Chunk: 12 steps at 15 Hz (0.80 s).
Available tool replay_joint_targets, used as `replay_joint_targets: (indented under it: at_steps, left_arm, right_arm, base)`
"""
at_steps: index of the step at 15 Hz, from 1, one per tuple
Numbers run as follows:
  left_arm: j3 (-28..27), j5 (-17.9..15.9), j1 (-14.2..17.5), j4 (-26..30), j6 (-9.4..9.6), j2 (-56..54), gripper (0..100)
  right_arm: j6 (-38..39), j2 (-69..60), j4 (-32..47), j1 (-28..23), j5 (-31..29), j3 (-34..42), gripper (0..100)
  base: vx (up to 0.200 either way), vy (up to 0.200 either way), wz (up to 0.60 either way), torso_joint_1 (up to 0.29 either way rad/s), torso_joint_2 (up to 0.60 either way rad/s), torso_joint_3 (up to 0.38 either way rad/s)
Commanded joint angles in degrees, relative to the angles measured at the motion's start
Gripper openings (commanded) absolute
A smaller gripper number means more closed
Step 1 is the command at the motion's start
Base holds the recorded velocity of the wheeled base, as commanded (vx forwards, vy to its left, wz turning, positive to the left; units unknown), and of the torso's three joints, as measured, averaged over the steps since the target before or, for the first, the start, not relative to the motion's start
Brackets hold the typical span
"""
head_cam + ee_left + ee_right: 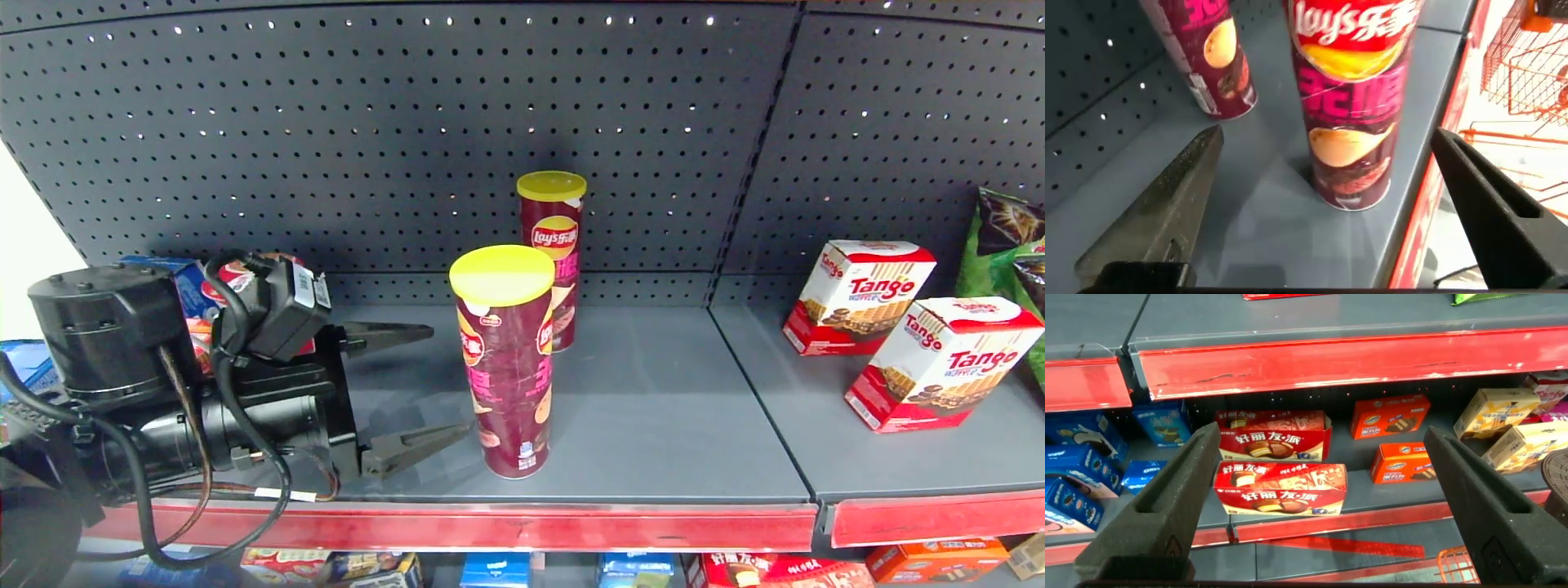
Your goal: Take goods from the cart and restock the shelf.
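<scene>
Near chip can (pixel 506 367) upright at front edge of shelf (pixel 653 408); second can (pixel 553 253) farther back. Left claw (pixel 447 378) spread wide just left of near can, not touching. Right claw (pixel 1323 431) spread, empty. Can likely light, a stiff slick tube that tips easily; grip mid-body.

The grey shelf (pixel 653 408) before me carries a maroon chip can (pixel 506 367), upright near the red front edge. Just behind that can stands a second chip can (pixel 553 253). Well to its right sit a rear wafer box (pixel 857 298), a front wafer box (pixel 943 363) and green snack bags (pixel 1004 245).
</scene>
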Motion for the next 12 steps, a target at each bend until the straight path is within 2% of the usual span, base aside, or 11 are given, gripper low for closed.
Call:
replay_joint_targets:
  at_steps: [1,6,12]
  left_arm:
    - [-0.78,0.08,0.0,1.82,0.26,1.85,100]
    - [-4.56,1.23,-0.09,3.14,0.34,4.75,100]
    - [-6.67,2.46,-0.09,3.14,0.87,6.42,100]
  right_arm:
    - [-0.1,0.09,-0.01,0.0,-0.1,-0.01,100]
    - [-0.1,0.09,-0.01,0.0,-0.01,0.07,100]
    - [-0.01,0.09,-0.01,0.0,-0.01,-0.01,100]
  base:
    - [0.0,0.0,0.0,0.0,0.0,0.0]
    - [0.0,0.0,0.0,0.0,0.0,0.0]
    - [0.0,0.0,0.0,0.0,0.0,0.0]
